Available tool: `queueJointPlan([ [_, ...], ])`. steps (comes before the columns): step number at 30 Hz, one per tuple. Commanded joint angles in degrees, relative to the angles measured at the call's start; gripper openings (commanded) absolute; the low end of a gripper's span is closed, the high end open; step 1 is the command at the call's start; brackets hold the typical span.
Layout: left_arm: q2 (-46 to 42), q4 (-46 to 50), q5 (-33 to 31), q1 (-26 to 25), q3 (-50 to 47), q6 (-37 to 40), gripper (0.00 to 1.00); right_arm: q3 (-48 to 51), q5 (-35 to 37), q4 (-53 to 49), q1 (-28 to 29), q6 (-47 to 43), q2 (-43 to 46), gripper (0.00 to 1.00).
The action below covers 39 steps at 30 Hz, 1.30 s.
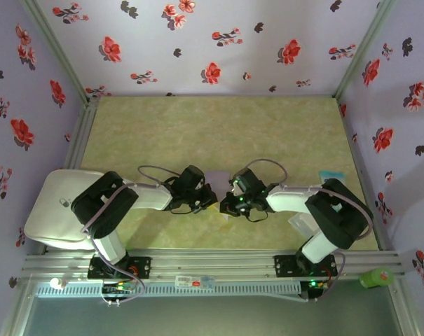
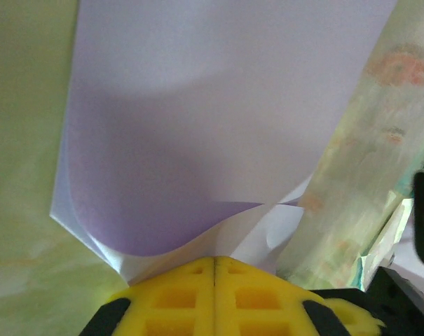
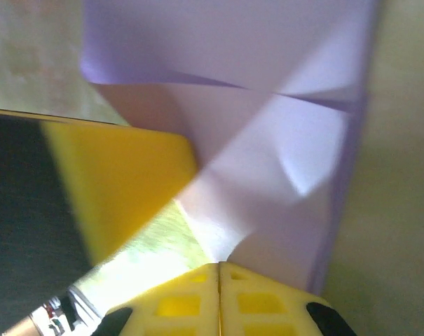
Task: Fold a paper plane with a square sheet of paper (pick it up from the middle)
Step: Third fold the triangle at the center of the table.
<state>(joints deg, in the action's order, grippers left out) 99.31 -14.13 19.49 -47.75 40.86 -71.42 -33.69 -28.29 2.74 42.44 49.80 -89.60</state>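
Left gripper [image 2: 214, 267], right gripper [image 3: 219, 269] both clamped on folded lavender sheet [image 1: 216, 179]; long axis near-to-far between them.

The left arm [image 1: 120, 199] and right arm [image 1: 317, 206] have glossy white shells between chunky black joints. Thin grey cables [image 1: 152, 169] loop near the wrists. The left fingers [image 2: 176, 301] and right fingers [image 3: 176, 308] are bright yellow plastic with square recessed pockets.
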Motion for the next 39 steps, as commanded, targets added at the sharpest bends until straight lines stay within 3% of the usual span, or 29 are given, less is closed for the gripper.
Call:
queueJointPlan([
  [1, 0.0, 0.6, -1.0, -0.2, -0.9, 1.7, 0.00, 2.3, 1.2, -0.1, -0.5, 1.2, -0.4, 0.07],
  [9, -5.5, 2.2, 2.0, -0.3, 1.0, 3.9, 0.10, 4.1, 1.6, 0.2, -0.7, 1.9, -0.9, 0.05],
  [11, -6.5, 3.0, 2.0, -0.6, 1.2, 4.3, 0.00, 3.7, 1.6, -0.4, -0.7, 1.6, -0.9, 0.04],
  [25, -1.2, 7.0, -0.4, -1.7, 2.1, 4.6, 0.01, 3.7, 1.9, -0.6, -0.7, 1.4, -1.2, 0.02],
  [39, -1.6, 8.2, -1.8, 7.0, 0.0, 6.5, 0.03, 4.1, 2.6, -3.3, -0.8, -0.5, 0.1, 0.02],
])
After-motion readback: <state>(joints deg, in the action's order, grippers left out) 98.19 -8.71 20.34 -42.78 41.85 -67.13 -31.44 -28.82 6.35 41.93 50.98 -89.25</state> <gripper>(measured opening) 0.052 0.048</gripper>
